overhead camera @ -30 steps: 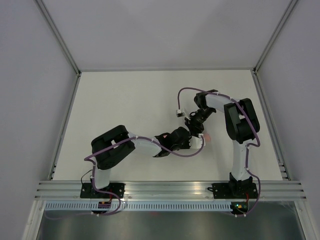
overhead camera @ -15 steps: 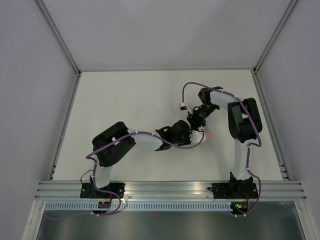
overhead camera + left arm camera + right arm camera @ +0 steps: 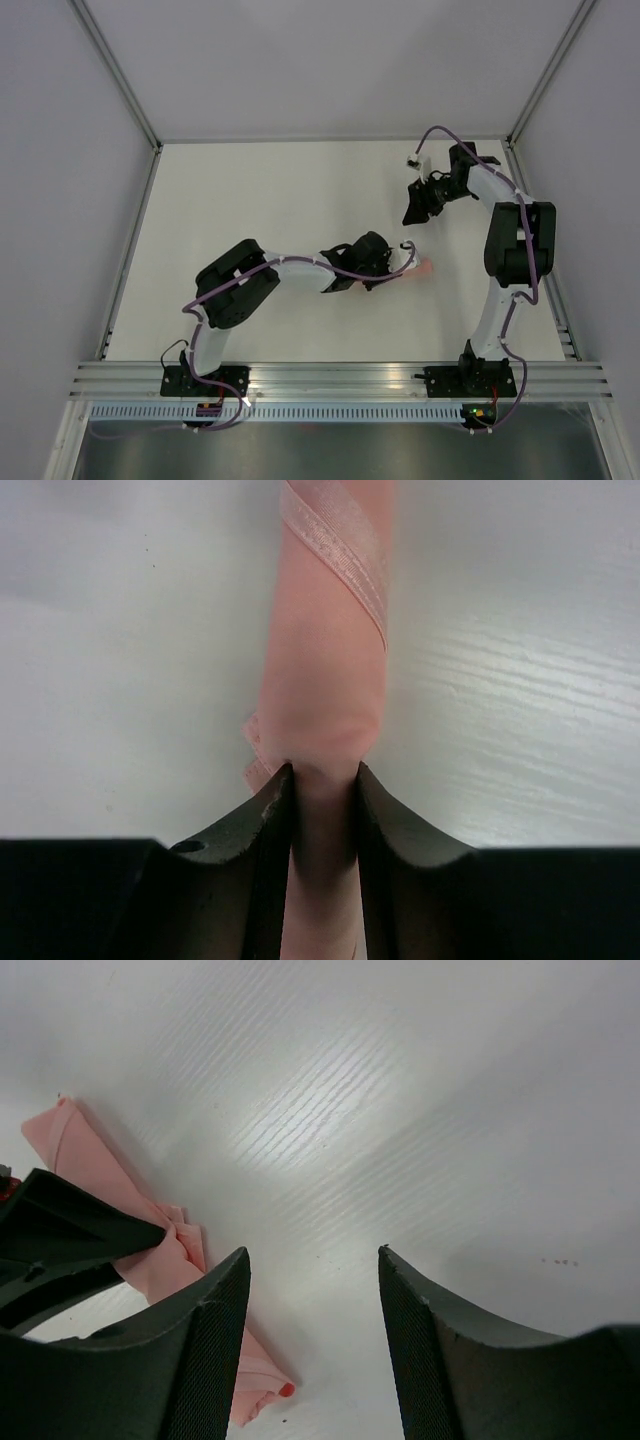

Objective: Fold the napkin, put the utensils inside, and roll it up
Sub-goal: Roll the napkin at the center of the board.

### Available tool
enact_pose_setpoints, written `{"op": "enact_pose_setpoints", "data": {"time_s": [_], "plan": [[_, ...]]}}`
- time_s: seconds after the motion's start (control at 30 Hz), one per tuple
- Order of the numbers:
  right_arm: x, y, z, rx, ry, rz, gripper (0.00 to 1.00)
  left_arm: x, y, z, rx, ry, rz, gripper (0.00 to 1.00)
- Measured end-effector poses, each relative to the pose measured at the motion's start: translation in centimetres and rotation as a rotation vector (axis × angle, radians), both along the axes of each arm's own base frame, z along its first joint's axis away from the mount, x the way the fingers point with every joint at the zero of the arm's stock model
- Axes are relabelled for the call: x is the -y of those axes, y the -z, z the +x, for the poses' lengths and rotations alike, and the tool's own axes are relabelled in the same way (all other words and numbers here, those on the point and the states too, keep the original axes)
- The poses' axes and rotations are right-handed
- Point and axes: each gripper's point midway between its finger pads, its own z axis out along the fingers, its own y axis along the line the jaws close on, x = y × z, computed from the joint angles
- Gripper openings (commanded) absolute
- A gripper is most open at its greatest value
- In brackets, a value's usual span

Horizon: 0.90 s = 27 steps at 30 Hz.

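Centrally, left fingers [image 3: 262, 832] clamp the rolled napkin [image 3: 326, 680] while right fingers [image 3: 198, 1352] gape empty nearer the far table [image 3: 250, 185] edge

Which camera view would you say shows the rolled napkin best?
Left wrist: the napkin fills the frame, its spiral hem clear, clamped in the left pincer. Right wrist shows it partly hidden by that pincer; the top view catches only a pink tip.

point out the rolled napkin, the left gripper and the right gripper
napkin [image 3: 325, 670], left wrist view, middle of the roll
left gripper [image 3: 323, 780], left wrist view, between its fingertips
right gripper [image 3: 312, 1260], right wrist view, between its fingertips
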Motion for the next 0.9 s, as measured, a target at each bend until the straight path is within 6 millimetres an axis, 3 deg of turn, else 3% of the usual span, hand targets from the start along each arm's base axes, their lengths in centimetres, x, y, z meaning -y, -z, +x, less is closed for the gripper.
{"op": "enact_pose_setpoints", "data": {"time_s": [0.2,0.53,0.77,0.9], "plan": [[2.8,-3.4,0.8,0.037,0.159,0.021,0.60,0.8,0.1,0.8,-0.091,-0.110,-0.022,0.38],[7.2,-7.1,-0.8,0.066,0.294,0.016,0.60,0.6,0.0,2.3,-0.264,-0.341,-0.092,0.38],[8.7,-7.2,-3.3,0.019,0.335,0.015,0.60,-1.3,0.0,4.4,-0.365,-0.511,-0.155,0.37],[9.0,-7.9,-4.2,0.023,0.340,0.015,0.60,-4.1,0.1,5.9,-0.416,-0.625,-0.189,0.37]]}}
